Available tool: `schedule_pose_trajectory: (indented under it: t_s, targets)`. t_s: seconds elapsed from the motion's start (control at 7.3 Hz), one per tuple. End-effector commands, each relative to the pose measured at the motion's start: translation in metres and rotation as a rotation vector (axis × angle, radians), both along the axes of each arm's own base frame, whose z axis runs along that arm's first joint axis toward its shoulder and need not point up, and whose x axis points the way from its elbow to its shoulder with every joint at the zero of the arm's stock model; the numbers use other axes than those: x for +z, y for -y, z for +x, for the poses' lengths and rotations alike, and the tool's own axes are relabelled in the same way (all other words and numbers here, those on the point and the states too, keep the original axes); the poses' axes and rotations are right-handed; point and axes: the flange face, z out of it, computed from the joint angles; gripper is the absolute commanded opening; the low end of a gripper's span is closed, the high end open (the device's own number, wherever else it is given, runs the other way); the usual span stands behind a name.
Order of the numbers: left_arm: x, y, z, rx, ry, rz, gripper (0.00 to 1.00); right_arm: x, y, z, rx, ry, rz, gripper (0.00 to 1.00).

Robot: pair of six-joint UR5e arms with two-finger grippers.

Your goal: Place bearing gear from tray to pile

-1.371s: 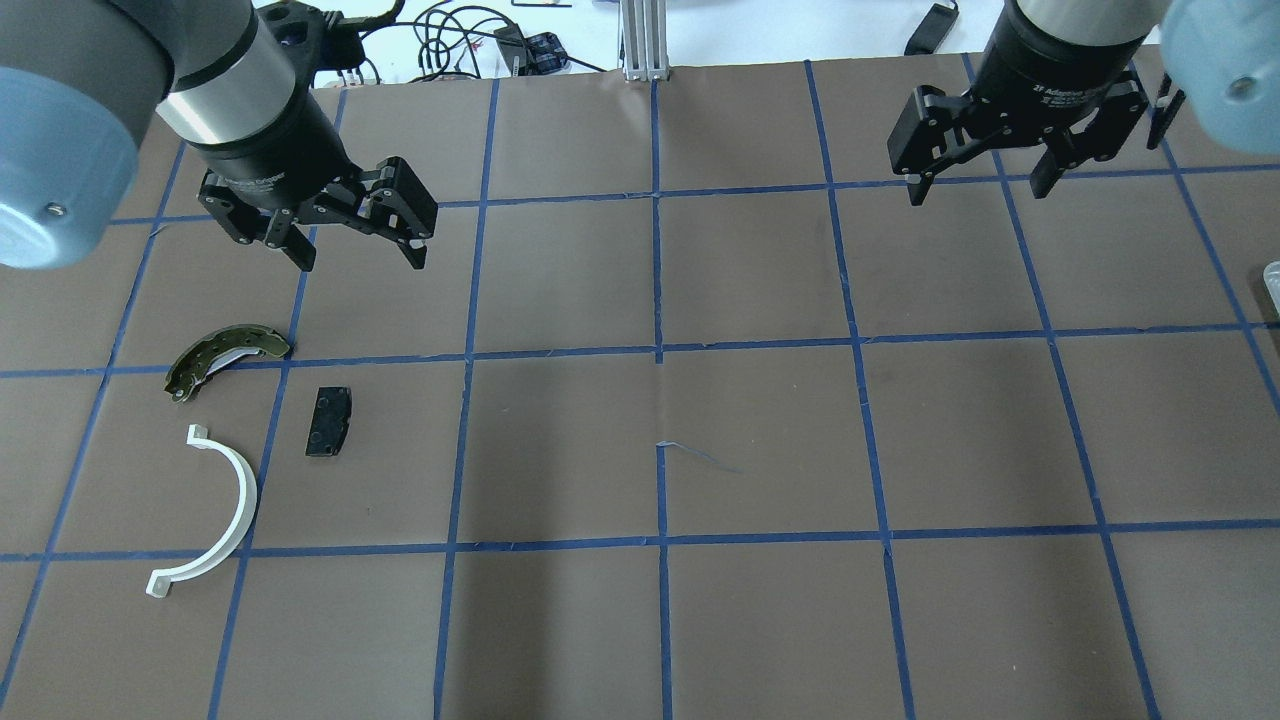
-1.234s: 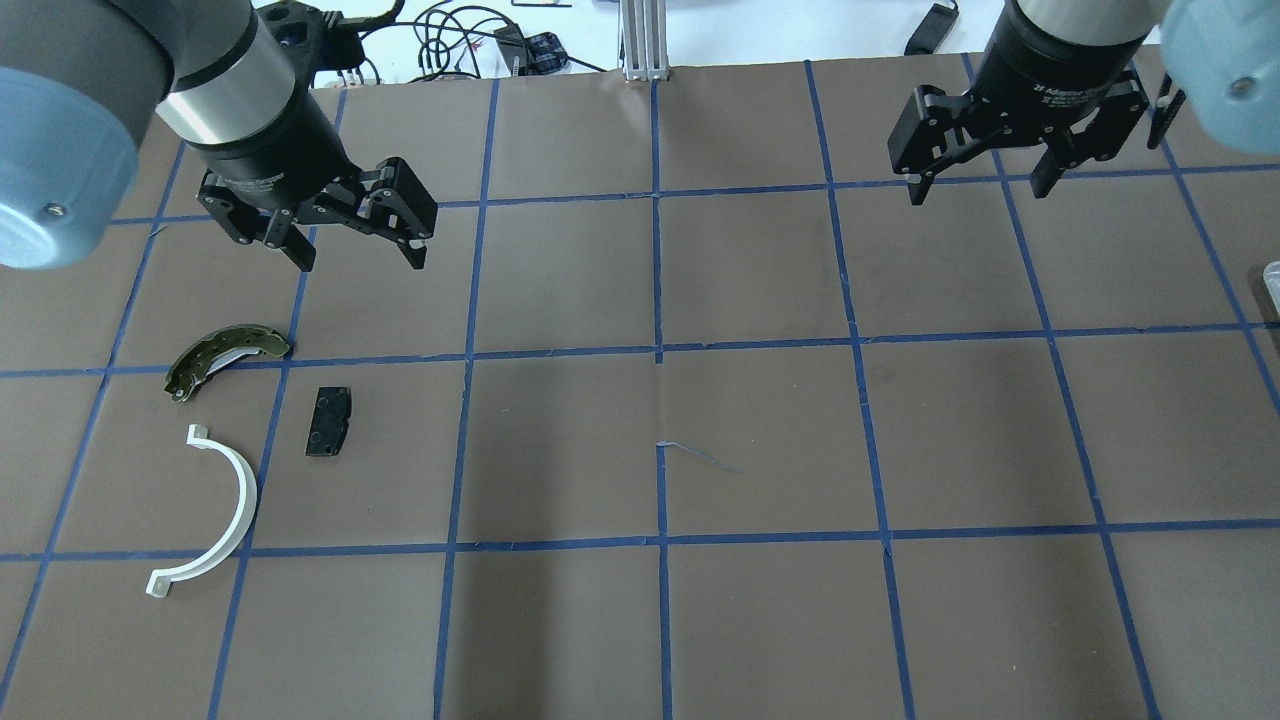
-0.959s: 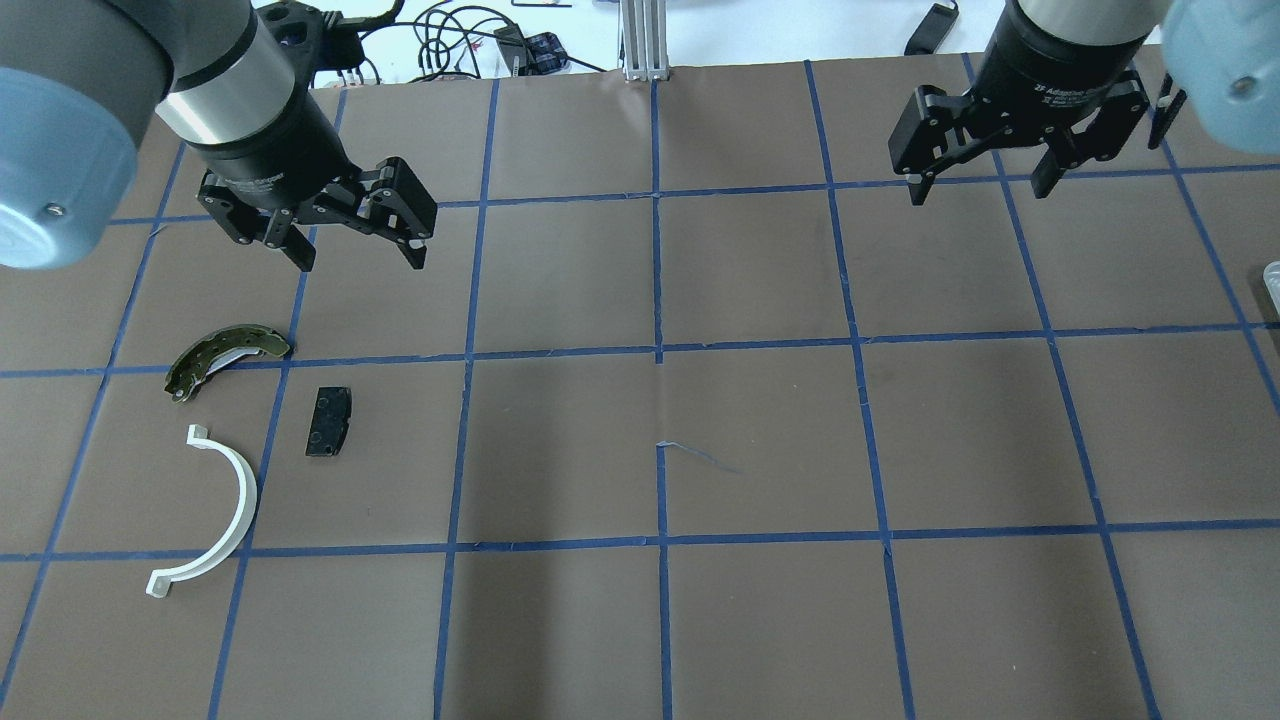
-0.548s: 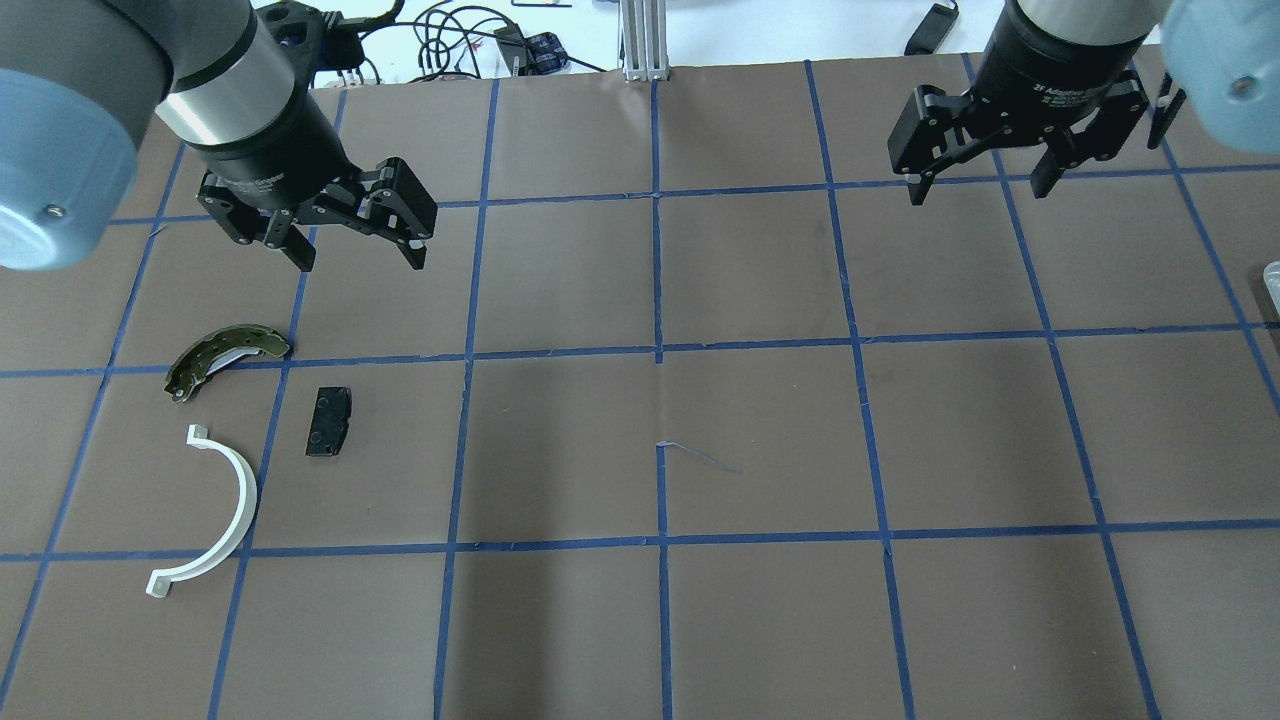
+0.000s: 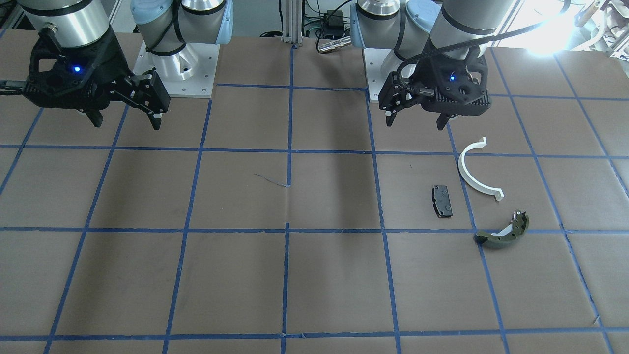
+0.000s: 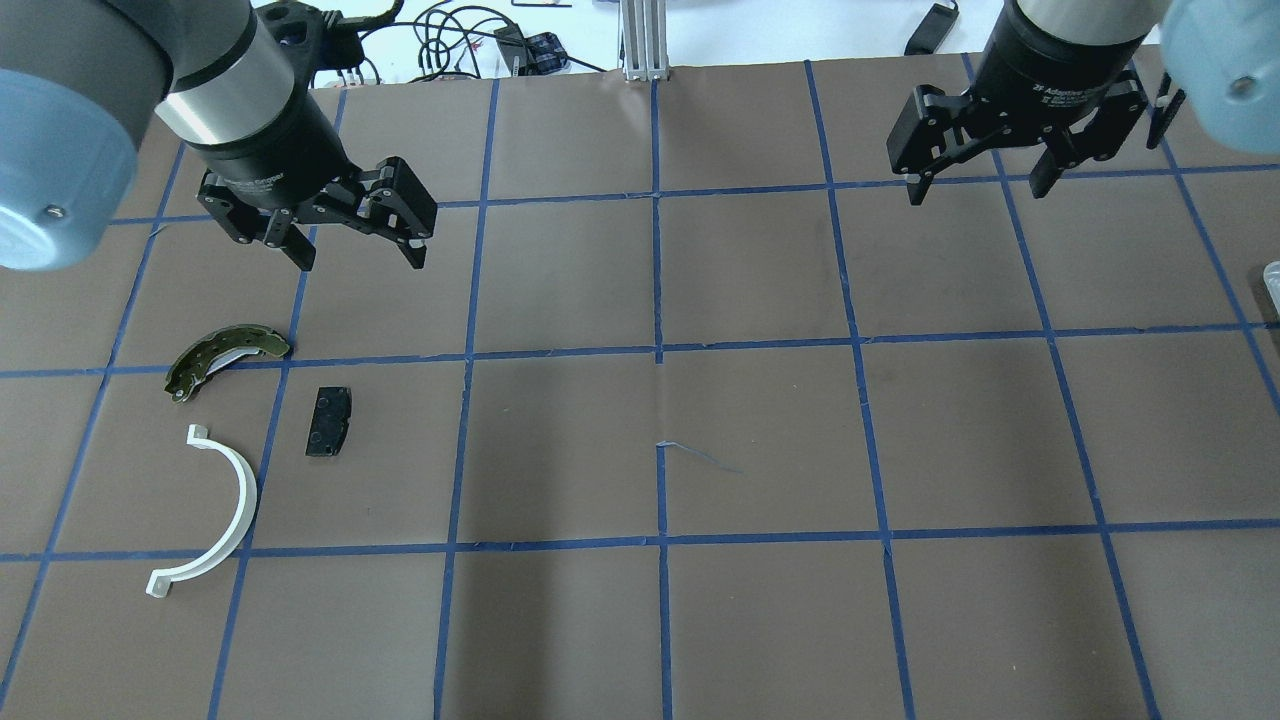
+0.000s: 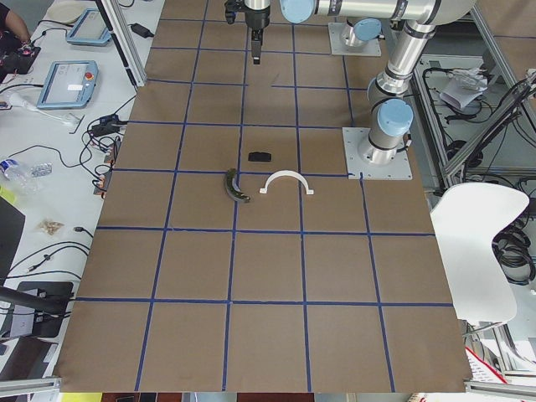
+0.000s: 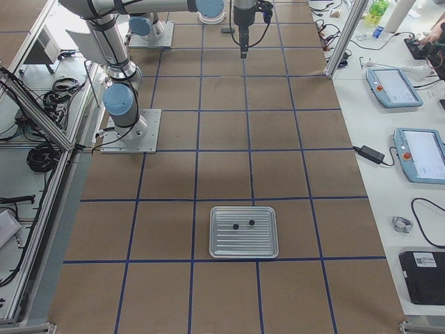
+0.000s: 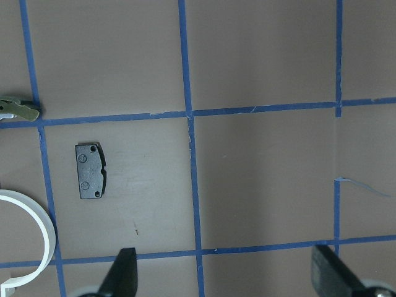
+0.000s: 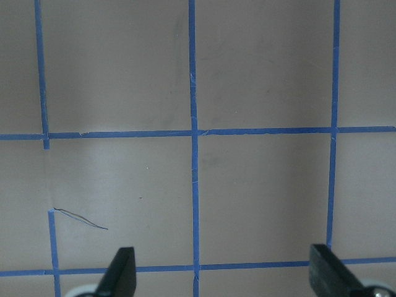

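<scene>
Nothing has moved: above the brown paper table [image 6: 760, 430] with its blue tape grid, the left gripper [image 6: 360, 262] and right gripper [image 6: 976, 195] still hang spread open, the pile [image 5: 442, 200] (olive-green curved brake shoe [image 6: 225, 358], small black rectangular pad [image 6: 328, 421], white half-ring strip [image 6: 247, 495]) near the left one, two small dark bearing gear parts [image 8: 235, 227] in the ribbed silver tray [image 8: 257, 243].

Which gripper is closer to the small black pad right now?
Left. The left gripper hovers above the table close by the black pad, on the same side; the right gripper hangs far off over the opposite side.
</scene>
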Motion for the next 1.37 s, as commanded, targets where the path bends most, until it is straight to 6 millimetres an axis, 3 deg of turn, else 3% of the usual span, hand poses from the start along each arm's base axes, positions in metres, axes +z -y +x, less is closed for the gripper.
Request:
schedule_pose_trajectory:
  t_s: [0.0, 0.55, 0.96, 1.23]
  targets:
    - [0.0, 0.001, -0.001, 0.001, -0.005, -0.005, 1.0, -0.002, 0.001, -0.001, -0.001, -0.001, 0.004, 1.0]
    - [0.009, -0.003, 0.0, 0.0, -0.002, -0.027, 1.0, -0.003, 0.001, -0.003, 0.005, -0.009, 0.008, 1.0]
    - [0.014, -0.005, -0.002, -0.004, -0.003, -0.037, 1.0, -0.005, 0.005, -0.067, 0.09, -0.055, 0.062, 1.0]
    - [0.013, -0.008, -0.003, 0.001, -0.009, -0.034, 1.0, -0.003, 0.008, -0.133, 0.179, -0.058, 0.071, 1.0]
